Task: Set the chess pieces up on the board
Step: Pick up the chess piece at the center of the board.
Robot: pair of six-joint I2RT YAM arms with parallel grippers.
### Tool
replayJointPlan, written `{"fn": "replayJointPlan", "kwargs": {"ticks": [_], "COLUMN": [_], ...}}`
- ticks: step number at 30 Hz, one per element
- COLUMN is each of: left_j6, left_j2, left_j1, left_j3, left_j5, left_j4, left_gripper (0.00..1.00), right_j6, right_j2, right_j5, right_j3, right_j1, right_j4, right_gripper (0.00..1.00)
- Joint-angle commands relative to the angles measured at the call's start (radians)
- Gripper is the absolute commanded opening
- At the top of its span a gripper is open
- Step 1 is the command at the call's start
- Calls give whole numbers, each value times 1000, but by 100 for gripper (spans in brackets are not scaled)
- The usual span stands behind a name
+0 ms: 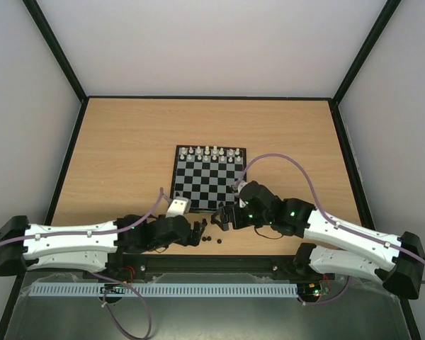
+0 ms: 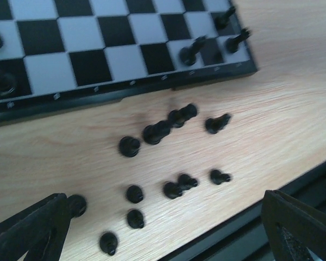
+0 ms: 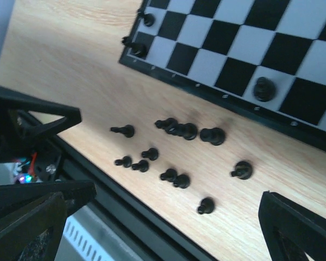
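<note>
While the left tool (image 2: 167, 197) and right tool (image 3: 163, 198) gape empty, the chess pieces (image 2: 168, 125) lie between them, one perhaps touching the left.

The left arm (image 1: 64, 244) lies low along the near side, reaching right from its base at the left. The left gripper (image 1: 196, 234) points right, jaws spread wide with nothing between them. The right arm (image 1: 347, 237) stretches left from the right, wrist tipped down. The right gripper (image 1: 223, 217) faces left, jaws equally wide and empty. The two grippers sit near each other at centre, apart.
</note>
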Motion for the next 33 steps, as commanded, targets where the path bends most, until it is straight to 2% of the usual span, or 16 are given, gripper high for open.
{"fn": "replayJointPlan", "kwargs": {"ticks": [1, 7, 9, 10, 15, 18, 24, 33], "left_j6": [-177, -316, -362, -379, -408, -403, -382, -344], "left_j2": [74, 120, 121, 121, 168, 222, 314, 376], "left_j1": [-52, -95, -125, -140, -181, -191, -192, -186], "left_j3": [33, 26, 12, 12, 22, 18, 34, 57], "left_j5": [-171, -188, -171, -168, -147, -139, -145, -134], "left_j4": [-151, -253, -260, -267, -289, -278, -241, -173], "left_gripper": [99, 99, 95, 91, 59, 51, 44, 41], "right_j6": [16, -17, -23, -25, -35, -41, -50, -46], "right_j2": [-55, -50, -48, -48, -55, -58, -67, -124], "right_j5": [133, 235, 246, 247, 255, 262, 275, 288], "right_j3": [-32, 6, 4, 0, -10, -10, -13, -39], "right_j1": [8, 8, 8, 9, 8, 9, 9, 9], "right_j4": [-66, -114, -109, -103, -88, -89, -103, -118], "right_gripper": [96, 94, 93, 93, 92, 92, 92, 92]}}
